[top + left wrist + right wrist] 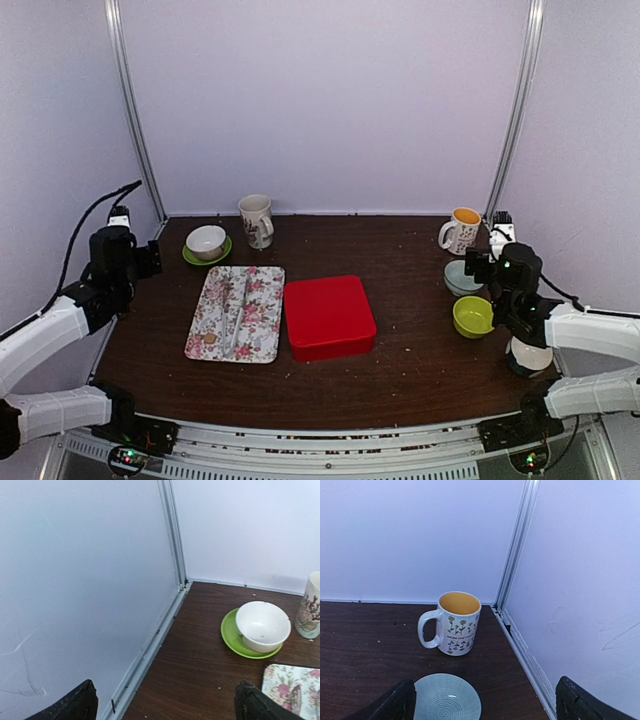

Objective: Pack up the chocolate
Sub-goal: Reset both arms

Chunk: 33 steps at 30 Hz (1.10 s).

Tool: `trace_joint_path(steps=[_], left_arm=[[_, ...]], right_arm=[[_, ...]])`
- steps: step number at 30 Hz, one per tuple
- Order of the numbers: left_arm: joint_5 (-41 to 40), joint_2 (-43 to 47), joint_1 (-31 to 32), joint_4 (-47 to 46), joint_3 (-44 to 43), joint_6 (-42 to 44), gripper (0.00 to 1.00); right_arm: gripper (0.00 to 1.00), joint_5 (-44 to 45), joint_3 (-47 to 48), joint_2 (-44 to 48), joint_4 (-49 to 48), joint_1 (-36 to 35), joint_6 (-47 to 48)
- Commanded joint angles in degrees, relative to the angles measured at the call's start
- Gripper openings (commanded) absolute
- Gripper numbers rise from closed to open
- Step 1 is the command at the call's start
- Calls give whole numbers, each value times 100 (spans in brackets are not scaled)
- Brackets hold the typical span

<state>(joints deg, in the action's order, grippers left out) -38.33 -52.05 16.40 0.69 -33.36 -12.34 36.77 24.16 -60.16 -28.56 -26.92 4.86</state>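
A closed red box (329, 316) sits at the middle of the table. Left of it lies a floral tray (262, 332) with metal tongs (238, 308) on it. A small tan bit (209, 339), possibly chocolate, rests at the tray's near left corner; no other chocolate shows. My left gripper (122, 228) (167, 707) hangs open near the table's far left corner, nothing between its fingers (80, 704). My right gripper (497, 238) (485, 705) is open at the far right, above a blue-grey bowl (447, 700), and holds nothing.
A white bowl on a green saucer (206, 242) (262, 626) and a floral mug (257, 220) stand at the back left. A yellow-lined mug (462, 230) (454, 622), the blue-grey bowl (462, 277) and a green bowl (472, 316) stand at the right. Walls close both sides.
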Motion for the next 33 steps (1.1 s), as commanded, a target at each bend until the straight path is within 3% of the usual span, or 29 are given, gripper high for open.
trace_joint_path(steps=[1, 4, 11, 14, 18, 20, 25, 30, 33], left_arm=[[-578, -38, -176, -2227, 843, 1058, 98], [-381, -453, -364, -2510, 986, 1151, 98], [134, -1172, -932, -2455, 869, 967, 98], [602, -1294, -1135, -2605, 982, 790, 98], [668, -1498, -1204, -3025, 1111, 896, 98], [744, -1638, -1258, -3201, 1100, 930, 98], [938, -1978, -1354, -3607, 984, 1185, 98], [1898, -2180, -1364, -4503, 1140, 1685, 98], [2436, -2539, -1455, -4537, 869, 1659, 98]], right_arm=[[96, -836, -353, -64, -1189, 746, -12], [96, -819, -563, -460, -1741, 1021, 331], [97, -1216, -1173, -1502, -3723, 1406, -45], [98, -1453, -1078, -1366, -3240, 1621, -363], [100, -1834, -1220, -1857, -4035, 2033, -648], [100, -2065, -1035, -1684, -3310, 2061, -695], [100, -2188, -1025, -1725, -3388, 2112, -651], [100, -2215, -1049, -1758, -3480, 2084, -608], [100, -2220, -1048, -1775, -3509, 2085, -592]])
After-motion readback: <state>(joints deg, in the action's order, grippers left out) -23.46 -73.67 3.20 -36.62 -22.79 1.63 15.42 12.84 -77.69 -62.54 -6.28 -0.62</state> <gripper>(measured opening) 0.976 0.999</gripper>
